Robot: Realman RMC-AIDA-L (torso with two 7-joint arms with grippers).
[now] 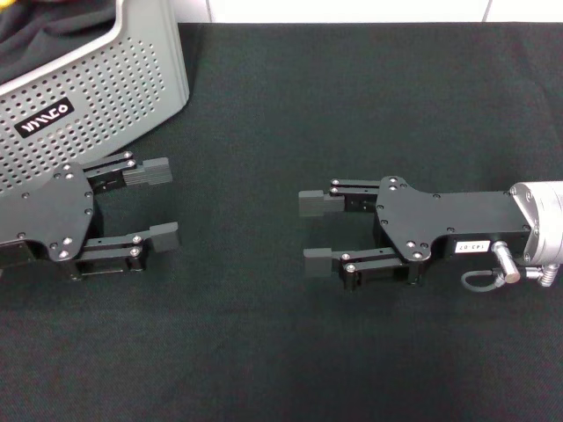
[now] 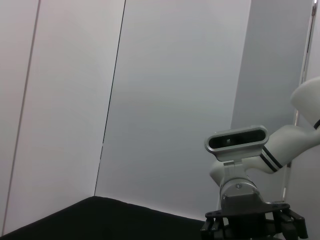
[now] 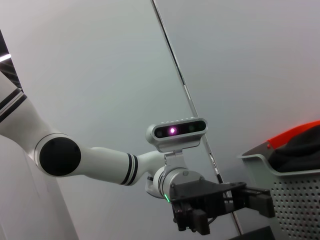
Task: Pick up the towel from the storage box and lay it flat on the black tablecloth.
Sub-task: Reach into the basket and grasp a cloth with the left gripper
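The light grey perforated storage box [image 1: 114,97] stands at the far left on the black tablecloth [image 1: 352,105]. A dark cloth [image 1: 53,35] fills it, and a thin orange-yellow strip of the towel [image 1: 62,3] shows at its far side. In the right wrist view the towel's orange edge [image 3: 295,132] lies over the box [image 3: 295,200]. My left gripper [image 1: 161,204] is open and empty, low over the tablecloth just in front of the box. My right gripper [image 1: 314,233] is open and empty at mid-table, facing the left one.
The box's black label [image 1: 44,117] faces me. The tablecloth ends at a white wall along the back [image 1: 352,10]. The left wrist view shows the right arm's wrist [image 2: 240,195]; the right wrist view shows the left arm [image 3: 115,167].
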